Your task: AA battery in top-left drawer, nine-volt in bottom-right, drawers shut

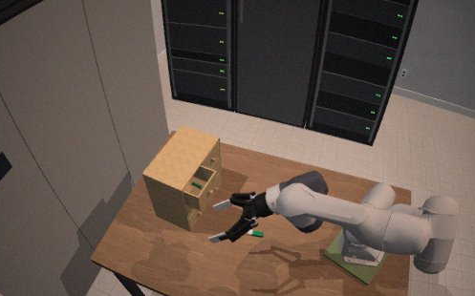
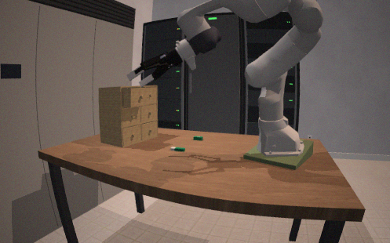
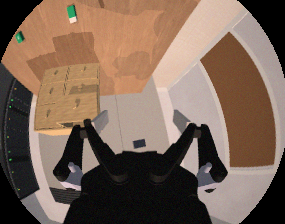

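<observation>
The small wooden chest (image 1: 183,176) stands at the table's back left and also shows in the exterior view (image 2: 129,115) and the wrist view (image 3: 66,96). Its top-row left drawer (image 1: 201,183) is pulled out and holds a small green thing (image 1: 196,184). A green piece with a white end (image 1: 256,233) (image 2: 177,149) lies on the table in front of the chest. A small green block (image 2: 198,138) lies farther back. My gripper (image 1: 218,221) (image 2: 137,78) is open and empty, high in the air in front of the chest's top.
The arm's base stands on a green plate (image 2: 281,154) at the table's right. Tall grey cabinets stand left of the table and dark server racks behind it. The table's front edge curves.
</observation>
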`<state>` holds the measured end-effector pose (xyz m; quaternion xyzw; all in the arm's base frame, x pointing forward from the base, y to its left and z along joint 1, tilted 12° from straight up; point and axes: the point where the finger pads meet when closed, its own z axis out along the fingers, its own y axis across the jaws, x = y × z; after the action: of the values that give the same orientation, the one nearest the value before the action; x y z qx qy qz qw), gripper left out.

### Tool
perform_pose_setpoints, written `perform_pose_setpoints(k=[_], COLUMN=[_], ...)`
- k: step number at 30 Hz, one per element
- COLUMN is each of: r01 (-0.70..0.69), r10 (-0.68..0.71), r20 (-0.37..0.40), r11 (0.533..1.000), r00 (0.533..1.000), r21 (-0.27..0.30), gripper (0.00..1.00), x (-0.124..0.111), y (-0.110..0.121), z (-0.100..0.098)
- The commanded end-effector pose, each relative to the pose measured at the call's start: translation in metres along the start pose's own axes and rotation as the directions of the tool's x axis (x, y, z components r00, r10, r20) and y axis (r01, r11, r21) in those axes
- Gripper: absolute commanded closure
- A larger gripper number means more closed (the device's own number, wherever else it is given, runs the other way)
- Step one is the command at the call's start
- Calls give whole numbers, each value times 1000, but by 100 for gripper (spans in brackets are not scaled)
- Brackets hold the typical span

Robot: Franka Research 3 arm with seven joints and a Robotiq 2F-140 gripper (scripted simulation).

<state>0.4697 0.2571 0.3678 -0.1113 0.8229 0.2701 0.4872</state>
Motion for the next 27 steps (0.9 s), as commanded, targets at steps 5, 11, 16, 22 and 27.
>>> perform_pose_setpoints(k=[5,11,16,22,27], r01=[58,44,24,-15,-23], r10=[-61,-63,-66,-70,-70], r20=[59,125,167,205,210], r11=[997,988,970,923,911], r00=[996,990,984,976,975], r21=[52,150,242,385,412], gripper=[0,0,0,0,0], x=[3,15,31,61,68], y=[-18,-50,-81,-129,-138], z=[-5,-18,-34,-65,-71])
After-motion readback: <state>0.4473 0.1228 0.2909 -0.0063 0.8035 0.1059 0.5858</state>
